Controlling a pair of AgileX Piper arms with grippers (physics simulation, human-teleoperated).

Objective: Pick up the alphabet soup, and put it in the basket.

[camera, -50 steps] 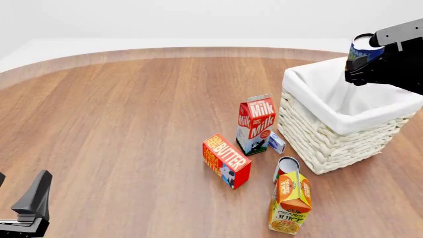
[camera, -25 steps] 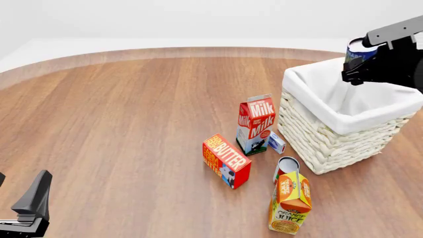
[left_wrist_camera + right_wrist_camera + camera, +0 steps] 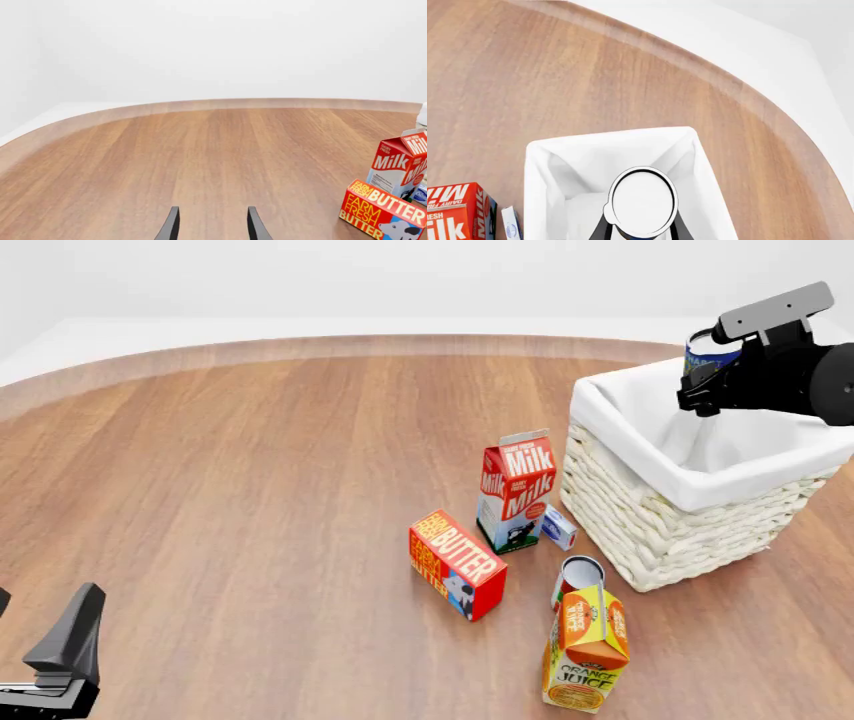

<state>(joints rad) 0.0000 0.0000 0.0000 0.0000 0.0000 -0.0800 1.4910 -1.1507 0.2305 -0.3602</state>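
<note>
Soup (image 3: pixel 643 201) in right pincer (image 3: pixel 639 230)

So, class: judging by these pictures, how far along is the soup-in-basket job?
Done: the alphabet soup is off the table, gripped by the right gripper. In hand: it hangs over the basket, its pale top above the white liner. Left: lower and release. The left gripper sits open, idle.

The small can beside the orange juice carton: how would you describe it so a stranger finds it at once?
Start at the big white wicker basket on the right. Just in front of its near corner stands the orange juice carton, and the red-labelled can stands right behind it, partly hidden. It is round and silver-topped, and shorter than the cartons.
</note>
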